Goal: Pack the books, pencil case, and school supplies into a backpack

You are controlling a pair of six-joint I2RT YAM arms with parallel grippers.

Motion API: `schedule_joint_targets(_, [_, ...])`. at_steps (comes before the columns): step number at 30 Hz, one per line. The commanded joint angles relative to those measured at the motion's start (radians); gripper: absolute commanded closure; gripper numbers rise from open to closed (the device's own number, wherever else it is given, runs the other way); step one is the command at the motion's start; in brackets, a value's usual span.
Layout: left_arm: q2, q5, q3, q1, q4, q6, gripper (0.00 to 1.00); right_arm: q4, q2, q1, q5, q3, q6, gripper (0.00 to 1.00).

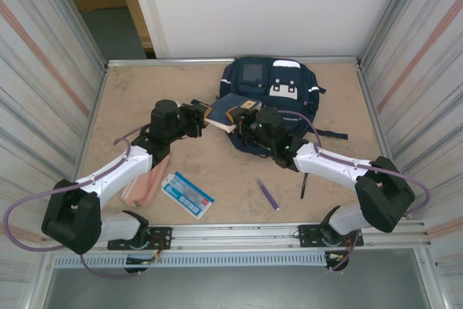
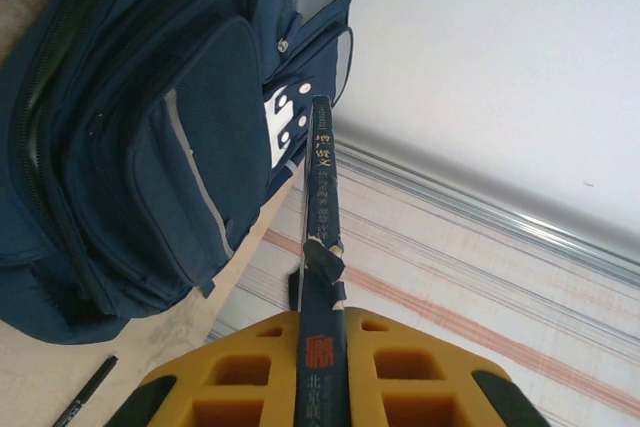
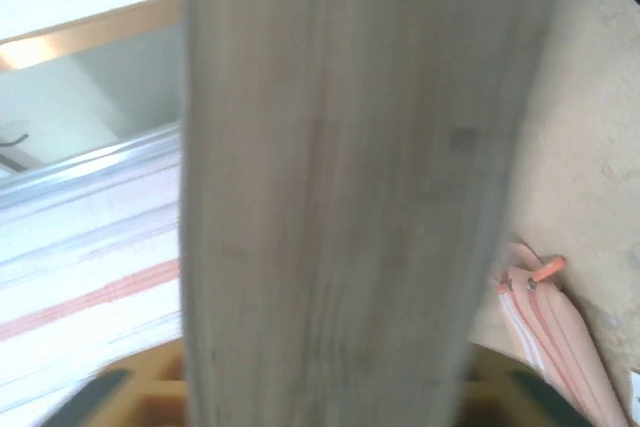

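Observation:
The navy backpack lies at the back of the table, and it appears close up in the left wrist view. In front of it the navy book is held off the table between both grippers. My left gripper is shut on its spine, yellow pads on either side. My right gripper grips the opposite side, with the blurred page edge filling the gap between its jaws. The pink pencil case lies partly under the left arm. The booklet, purple pen and black pen rest near the front.
Striped fabric curtains close in the left and right sides. A metal rail runs along the near edge by the arm bases. The pencil case's zip end shows at the lower right of the right wrist view. The black pen lies below the backpack.

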Motion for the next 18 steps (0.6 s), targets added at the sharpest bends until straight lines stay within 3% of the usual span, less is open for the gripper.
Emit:
schedule_joint_targets(1, [-0.044, 0.023, -0.021, -0.002, 0.064, -0.029, 1.00, 0.052, -0.020, 0.005, 0.047, 0.026, -0.059, 0.92])
schedule_joint_targets(3, [-0.053, 0.013, -0.041, 0.002, 0.061, -0.031, 0.95, 0.025, -0.035, 0.002, 0.053, 0.030, -0.093, 0.99])
schedule_joint_targets(6, [-0.071, -0.005, -0.079, 0.011, 0.057, -0.025, 0.88, -0.046, -0.061, -0.003, 0.044, 0.050, -0.172, 1.00])
schedule_joint_targets(10, [-0.083, 0.009, -0.120, 0.049, 0.056, 0.090, 0.61, -0.225, -0.087, -0.050, -0.032, 0.120, -0.355, 1.00])
schedule_joint_targets(12, [-0.075, 0.095, -0.129, 0.096, 0.103, 0.277, 0.48, -0.305, -0.099, -0.099, -0.124, 0.154, -0.476, 1.00])
schedule_joint_targets(14, [-0.041, 0.263, -0.078, 0.149, 0.097, 0.499, 0.37, -0.402, -0.119, -0.156, -0.216, 0.180, -0.607, 1.00])
schedule_joint_targets(18, [0.028, 0.380, 0.072, 0.117, -0.098, 0.841, 0.25, -0.690, -0.200, -0.254, -0.291, 0.218, -0.904, 1.00])
